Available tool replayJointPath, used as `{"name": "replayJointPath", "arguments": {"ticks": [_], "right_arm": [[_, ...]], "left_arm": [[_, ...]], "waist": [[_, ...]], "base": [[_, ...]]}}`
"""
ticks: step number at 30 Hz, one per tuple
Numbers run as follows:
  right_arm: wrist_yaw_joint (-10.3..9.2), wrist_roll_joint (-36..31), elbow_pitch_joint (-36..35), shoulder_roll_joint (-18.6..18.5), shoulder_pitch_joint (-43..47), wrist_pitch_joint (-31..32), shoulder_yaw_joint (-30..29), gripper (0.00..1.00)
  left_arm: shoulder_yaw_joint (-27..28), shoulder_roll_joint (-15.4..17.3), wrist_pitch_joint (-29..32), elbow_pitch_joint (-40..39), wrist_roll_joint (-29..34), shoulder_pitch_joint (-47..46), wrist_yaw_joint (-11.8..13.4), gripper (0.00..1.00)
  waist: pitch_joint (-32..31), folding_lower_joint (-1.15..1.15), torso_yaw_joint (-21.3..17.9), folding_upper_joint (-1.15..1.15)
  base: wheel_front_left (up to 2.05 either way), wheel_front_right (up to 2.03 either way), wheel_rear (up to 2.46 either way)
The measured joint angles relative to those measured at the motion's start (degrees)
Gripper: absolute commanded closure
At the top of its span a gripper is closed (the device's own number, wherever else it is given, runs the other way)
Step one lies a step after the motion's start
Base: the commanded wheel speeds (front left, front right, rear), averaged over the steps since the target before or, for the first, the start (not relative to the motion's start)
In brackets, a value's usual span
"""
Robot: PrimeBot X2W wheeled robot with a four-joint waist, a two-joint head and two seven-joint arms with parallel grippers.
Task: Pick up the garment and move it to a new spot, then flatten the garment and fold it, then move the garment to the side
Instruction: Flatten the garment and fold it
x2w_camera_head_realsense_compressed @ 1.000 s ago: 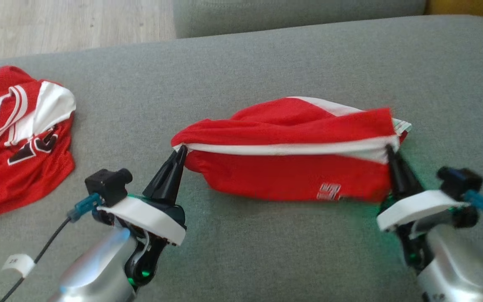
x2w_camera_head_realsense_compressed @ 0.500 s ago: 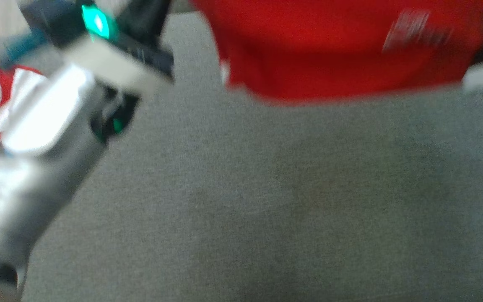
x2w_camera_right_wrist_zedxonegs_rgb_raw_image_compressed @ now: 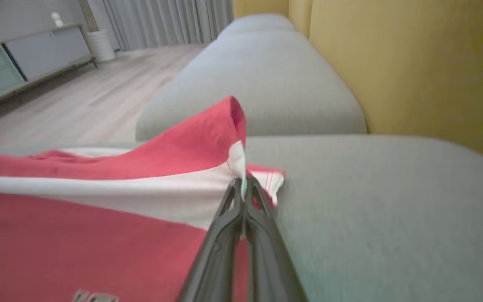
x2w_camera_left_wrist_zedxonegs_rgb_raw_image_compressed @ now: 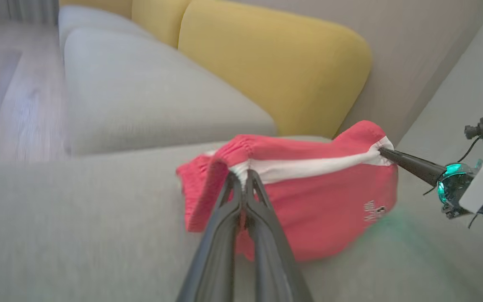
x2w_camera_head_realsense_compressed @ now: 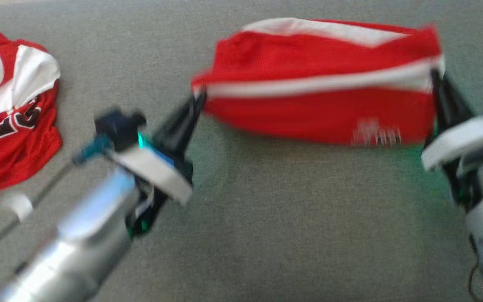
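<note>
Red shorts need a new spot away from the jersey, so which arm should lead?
Right, likely. The left claw and right claw each pinch an end of the shorts, but the jersey lies on the left side, so leading rightward avoids it.

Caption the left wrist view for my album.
Left arm's fingers pinch the red garment by its white stripe above a grey sofa.

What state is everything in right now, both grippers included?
red shorts, stretched between both grippers, bunched, not yet flattened.
left gripper, jaws shut on the left end of the red shorts.
right gripper, jaws shut on the right end of the red shorts.
red jersey, crumpled on the sofa cushion, apart from both grippers.
</note>
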Motion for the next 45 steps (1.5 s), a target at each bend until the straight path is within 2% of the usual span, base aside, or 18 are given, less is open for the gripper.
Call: {"name": "replayJointPath", "arguments": {"ticks": [1, 2, 3, 8, 13, 19, 24, 30, 42, 43, 44, 45], "right_arm": [[0.0, 0.1, 0.1, 0.2, 1.8, -0.3, 0.0, 0.88], [0.0, 0.1, 0.1, 0.5, 3.3, -0.9, -0.2, 0.56], [0.0, 0.2, 0.1, 0.9, 4.5, -1.2, -0.3, 0.0], [0.0, 0.8, -3.5, 2.4, 11.5, -1.4, -1.9, 0.0], [0.0, 2.6, -11.5, 3.6, 20.2, -0.5, -2.2, 0.0], [0.0, 4.3, -17.5, 3.0, 21.3, 2.3, -2.1, 0.0], [0.0, 6.8, -17.3, 2.5, 20.2, 5.8, -0.4, 0.0], [0.0, 8.3, -15.1, 1.8, 18.5, 5.9, 0.2, 0.0], [0.0, 9.8, -12.5, 1.2, 16.3, 4.6, 2.2, 0.02], [0.0, 10.3, -12.3, 1.1, 16.1, 4.3, 2.7, 0.31], [0.0, 10.7, -12.1, 1.1, 15.7, 4.0, 3.2, 0.77], [0.0, 10.8, -12.0, 1.1, 15.4, 3.6, 3.6, 1.0]], "left_arm": [[0.2, 0.0, 0.0, -0.3, 0.2, 2.4, 0.0, 1.0], [0.6, 0.0, 0.0, -0.6, 0.8, 4.2, 0.0, 1.0], [1.4, 0.0, 0.0, -0.9, 1.5, 5.7, 0.0, 1.0], [4.9, -0.4, 0.0, -2.2, 4.8, 9.5, 0.0, 1.0], [8.0, -0.2, 0.0, -1.0, 7.3, 12.2, 0.0, 1.0], [9.1, -0.3, 0.0, -0.5, 8.1, 12.8, 0.0, 1.0], [9.0, -0.7, 0.0, -0.3, 8.1, 12.6, 0.0, 1.0], [8.7, -1.9, 0.0, -0.1, 8.1, 12.0, 0.0, 1.0], [8.7, -2.1, 0.0, -0.1, 8.1, 11.8, 0.0, 1.0], [8.7, -2.1, 0.0, -0.1, 8.1, 11.8, 0.0, 1.0], [8.7, -2.2, 0.0, -0.1, 8.1, 11.8, 0.0, 1.0], [8.6, -2.2, 0.0, -0.1, 8.1, 11.8, 0.0, 1.0]], "waist": [[-0.1, 0.0, 0.2, 0.0], [-0.2, 0.0, 0.4, 0.0], [-0.4, 0.0, 0.6, 0.0], [-1.0, 0.0, 1.5, 0.0], [-1.3, 0.0, 2.1, 0.0], [-1.3, 0.0, 2.4, 0.0], [-0.9, 0.01, 3.2, 0.0], [-0.3, 0.01, 4.3, 0.0], [-0.1, 0.01, 5.4, 0.0], [-0.1, 0.01, 5.4, 0.0], [-0.2, 0.01, 5.4, 0.0], [-0.3, 0.01, 5.3, 0.0]], "base": [[0.0, 0.0, 0.0], [0.0, 0.0, 0.0], [0.0, 0.0, 0.0], [0.0, 0.0, 0.0], [0.0, 0.0, 0.0], [0.0, 0.0, 0.0], [0.0, 0.0, 0.0], [0.0, 0.0, 0.0], [0.0, 0.0, 0.0], [0.0, 0.0, 0.0], [0.0, 0.0, 0.0], [0.0, 0.0, 0.0]]}}
